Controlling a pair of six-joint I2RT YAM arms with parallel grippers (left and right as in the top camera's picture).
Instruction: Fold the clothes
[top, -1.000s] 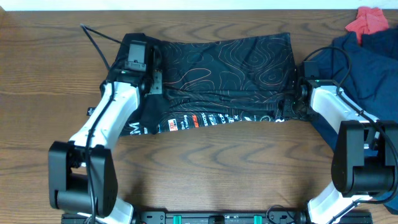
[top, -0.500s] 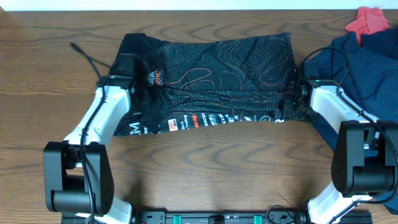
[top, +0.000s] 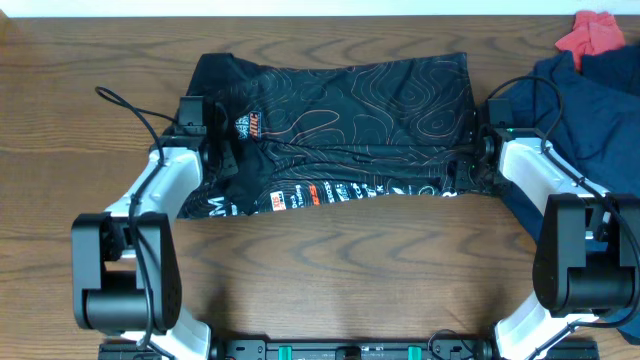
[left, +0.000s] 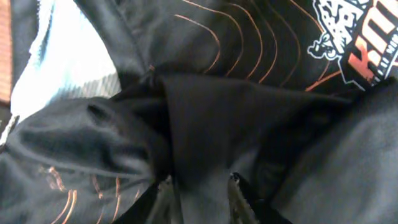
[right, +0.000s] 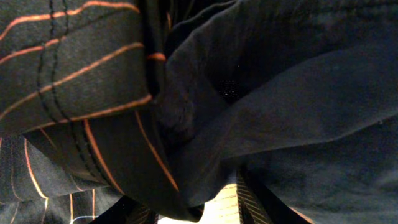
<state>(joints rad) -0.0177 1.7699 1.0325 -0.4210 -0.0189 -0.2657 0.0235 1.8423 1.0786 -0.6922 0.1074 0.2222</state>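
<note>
One thin black jersey (top: 370, 100), traced with fine orange-and-white contour lines, lies as a wide, doubled-over band in the upper middle of the frame on a wood-grain table (top: 330, 270). At its left end the left gripper (top: 226, 165) is closing on a bunched fold. At its right edge the right gripper (top: 468, 166) is part open at the fabric, with its fingers mostly cut off in the wrist view. One rumpled navy garment (top: 590, 90) and one red cloth (top: 592, 35) run off the upper right.
</note>
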